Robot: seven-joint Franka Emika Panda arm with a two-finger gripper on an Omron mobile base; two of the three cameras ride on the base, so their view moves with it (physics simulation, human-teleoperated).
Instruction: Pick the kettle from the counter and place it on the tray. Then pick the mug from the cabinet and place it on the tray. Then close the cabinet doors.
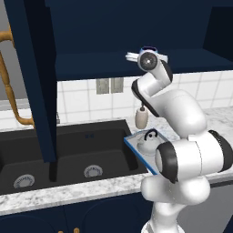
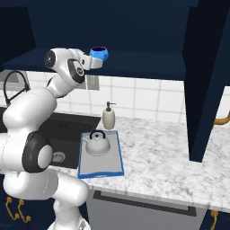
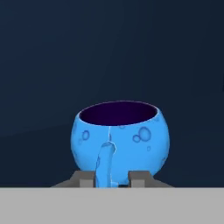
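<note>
Hand view: gripper (image 3: 112,178) closed on the blue mug's (image 3: 120,138) handle at 6 o'clock, inside the cabinet (image 3: 109,52).

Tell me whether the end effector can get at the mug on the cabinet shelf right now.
Yes, it looks so. The end effector is already at the mug inside the cabinet, its fingertips either side of the mug's handle. The door stands open, and nothing sits between them.

Flat, even rendered light, sharp throughout; the cabinet (image 2: 117,27) interior is dim, shadows soft.
</note>
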